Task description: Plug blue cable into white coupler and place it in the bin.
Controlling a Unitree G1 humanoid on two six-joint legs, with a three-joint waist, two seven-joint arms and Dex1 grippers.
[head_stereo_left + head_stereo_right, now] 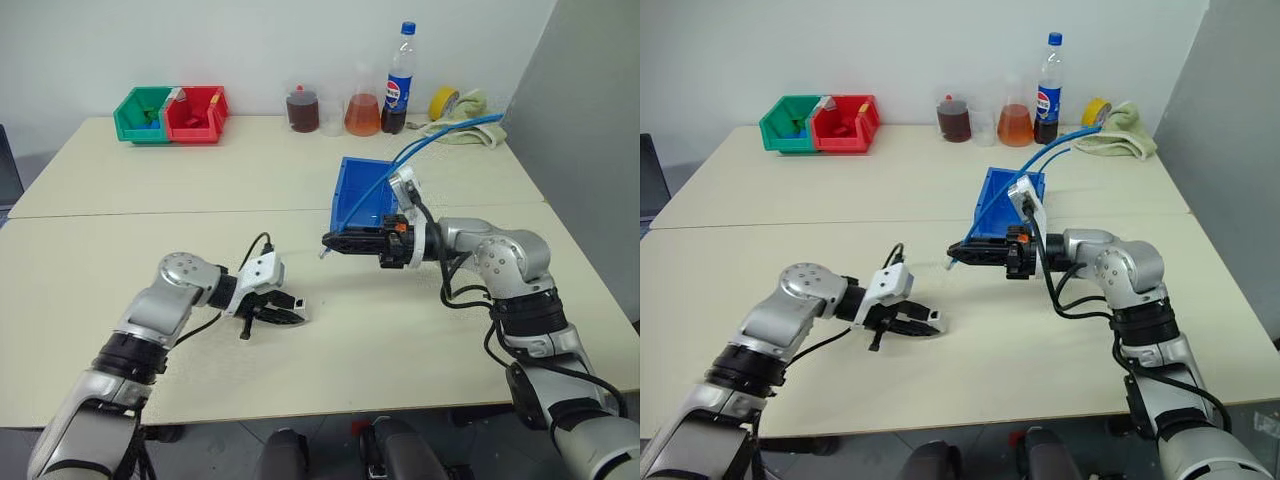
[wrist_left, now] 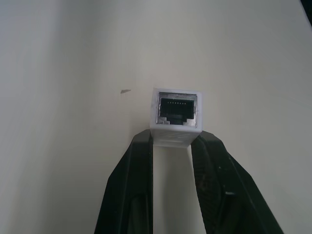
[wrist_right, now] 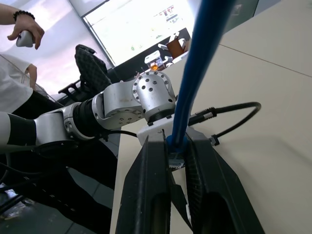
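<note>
My left gripper (image 2: 173,142) is shut on the white coupler (image 2: 176,117), whose dark socket faces out past the black fingers (image 2: 130,187). It sits low over the near table (image 1: 296,316). To its right and a little higher, my right gripper (image 1: 332,241) points left and is shut on the blue cable (image 3: 204,63) just behind its clear plug (image 3: 176,155). From there the cable (image 1: 420,148) arcs up and back over the blue bin (image 1: 362,195), which stands right behind the right gripper. A gap separates plug and coupler.
A green bin (image 1: 140,115) and a red bin (image 1: 195,113) stand at the back left. Two flasks (image 1: 303,110) of coloured liquid, a cola bottle (image 1: 400,80), yellow tape (image 1: 443,102) and a cloth (image 1: 465,130) line the back right. A person's hand (image 3: 24,31) holds a controller beyond the table.
</note>
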